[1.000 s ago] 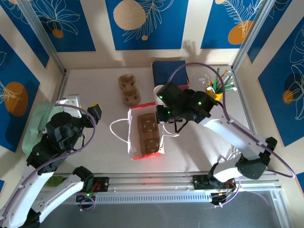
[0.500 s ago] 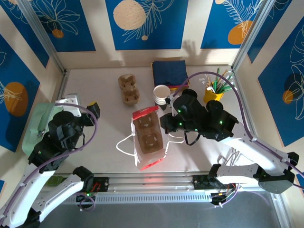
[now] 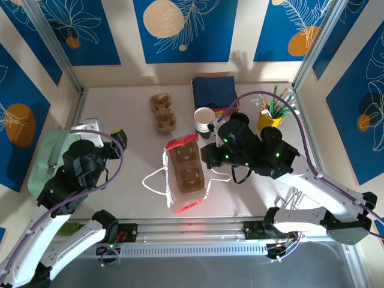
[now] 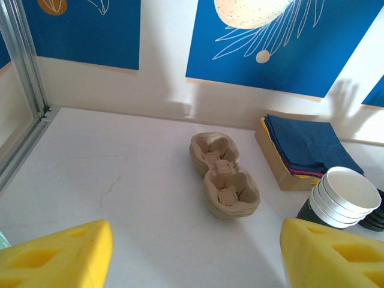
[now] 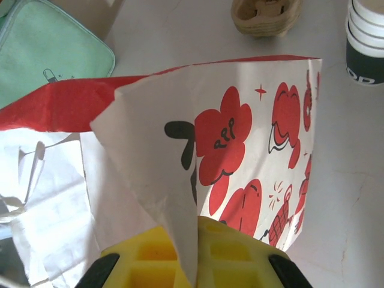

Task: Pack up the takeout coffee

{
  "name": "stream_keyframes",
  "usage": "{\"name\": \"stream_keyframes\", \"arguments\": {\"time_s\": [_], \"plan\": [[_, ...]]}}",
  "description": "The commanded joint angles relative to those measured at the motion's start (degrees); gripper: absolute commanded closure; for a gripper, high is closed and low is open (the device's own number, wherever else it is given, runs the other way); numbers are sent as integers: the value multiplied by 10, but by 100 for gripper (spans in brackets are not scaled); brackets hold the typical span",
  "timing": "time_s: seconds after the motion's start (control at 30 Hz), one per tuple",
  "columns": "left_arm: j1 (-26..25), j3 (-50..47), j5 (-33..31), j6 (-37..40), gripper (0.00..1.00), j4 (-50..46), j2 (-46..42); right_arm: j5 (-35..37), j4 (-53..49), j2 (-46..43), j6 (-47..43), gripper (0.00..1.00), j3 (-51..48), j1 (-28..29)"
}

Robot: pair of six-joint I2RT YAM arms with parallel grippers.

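— Where is the takeout coffee?

— I cannot place it. In the left wrist view a black ribbed rim is cut off at the right edge, touching the foot of the stack of lidless cups. Too little shows to tell a lidded cup from a loose lid.

— And from above?

— That spot lies at 1 o'clock from the paper bag, where the right arm covers the table beside the cups.

— What is the surface like?

— Pale and matt, with a faint hairline crack, framed by metal posts. Cream walls with blue leaf panels close the back and both sides.

— What is in the bag?

— A brown two-well carrier, seen through the open mouth. The bag's white handles trail out at 9 and 3 o'clock.

— The hands?

— The right gripper is pressed together on a fold of the bag's wall — the paper runs down between its yellow pads. The left gripper is spread wide above bare table, with nothing between its fingers.

— And round about?

— From the bag, a second carrier lies at 11 o'clock and folded dark blue napkins at 12 to 1. A yellow pot of straws stands at 2. A mint-green pouch lies at 9 by the table's left edge, partly under the left arm.
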Motion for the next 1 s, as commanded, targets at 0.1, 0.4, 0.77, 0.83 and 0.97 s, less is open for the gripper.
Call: {"name": "stream_keyframes", "arguments": {"time_s": [0.1,0.4,0.77,0.83,0.97], "plan": [[-1,-5,-4,-15,27,9,2,-79,-16,31,44,96,32,-47],[-1,-12,1,-21,27,10,5,-237,-33,59,55,96,27,-189],[-1,-8,1,-21,27,0,2,-354,-38,118,11,96,22,-272],[-1,-7,0,-21,27,-2,2,-364,-37,122,0,96,20,-284],[-1,-6,1,-19,27,-6,-1,-381,-39,136,-25,95,22,-307]]}}
